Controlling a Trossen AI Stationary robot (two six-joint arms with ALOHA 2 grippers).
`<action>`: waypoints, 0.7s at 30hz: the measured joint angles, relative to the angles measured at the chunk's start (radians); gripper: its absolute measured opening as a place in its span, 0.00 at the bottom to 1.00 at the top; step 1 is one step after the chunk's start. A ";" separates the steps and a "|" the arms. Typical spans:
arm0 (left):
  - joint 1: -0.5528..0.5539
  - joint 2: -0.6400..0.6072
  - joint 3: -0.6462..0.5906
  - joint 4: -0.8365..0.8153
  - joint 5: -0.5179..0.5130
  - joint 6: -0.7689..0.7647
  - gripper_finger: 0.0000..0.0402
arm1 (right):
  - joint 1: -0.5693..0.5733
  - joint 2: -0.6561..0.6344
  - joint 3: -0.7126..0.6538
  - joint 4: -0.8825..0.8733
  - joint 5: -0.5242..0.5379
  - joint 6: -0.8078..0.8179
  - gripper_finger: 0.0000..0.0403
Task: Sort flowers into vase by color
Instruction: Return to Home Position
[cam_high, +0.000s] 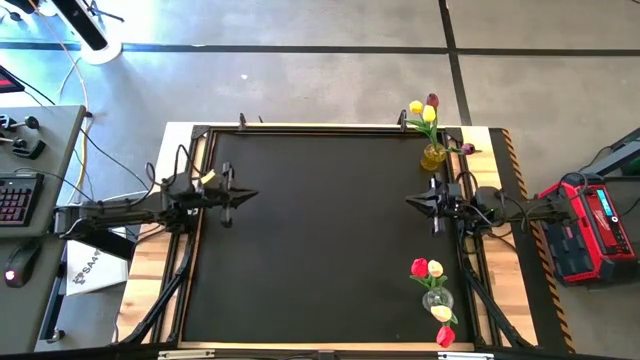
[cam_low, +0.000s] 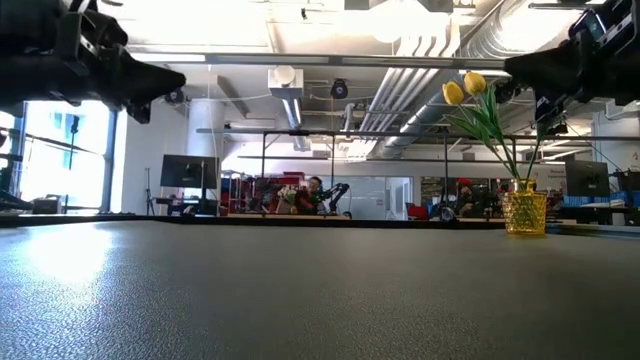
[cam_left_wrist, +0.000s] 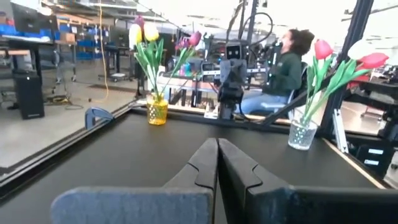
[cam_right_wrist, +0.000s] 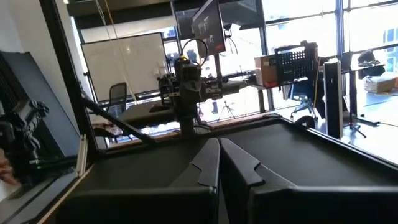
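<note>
A yellow glass vase (cam_high: 433, 156) stands upright on the black mat near the far right corner, holding yellow and dark maroon flowers (cam_high: 424, 110); it shows in the low view too (cam_low: 525, 212). A clear glass vase (cam_high: 437, 299) at the near right holds red and cream-white flowers (cam_high: 428, 268). Both vases appear in the left wrist view, yellow (cam_left_wrist: 157, 109) and clear (cam_left_wrist: 301, 134). My left gripper (cam_high: 252, 195) hovers shut at the mat's left edge, its fingers level (cam_left_wrist: 217, 163). My right gripper (cam_high: 410, 203) hovers shut at the right edge, between the two vases (cam_right_wrist: 219, 163).
The black mat (cam_high: 320, 240) lies inside a dark frame on a wooden table. A red-and-black case (cam_high: 588, 226) sits off the right edge, a desk with a keyboard (cam_high: 14, 198) off the left. A seated person (cam_left_wrist: 287, 62) shows beyond the table.
</note>
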 joint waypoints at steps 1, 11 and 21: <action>0.000 -0.009 0.000 -0.006 0.004 0.000 0.00 | 0.000 0.000 0.000 0.000 0.000 0.002 0.00; 0.000 -0.048 0.000 -0.159 0.024 -0.002 0.00 | 0.000 0.000 0.000 -0.052 -0.085 0.023 0.00; 0.000 -0.049 0.000 -0.039 0.044 -0.104 0.00 | 0.000 0.000 0.000 -0.040 -0.104 0.023 0.00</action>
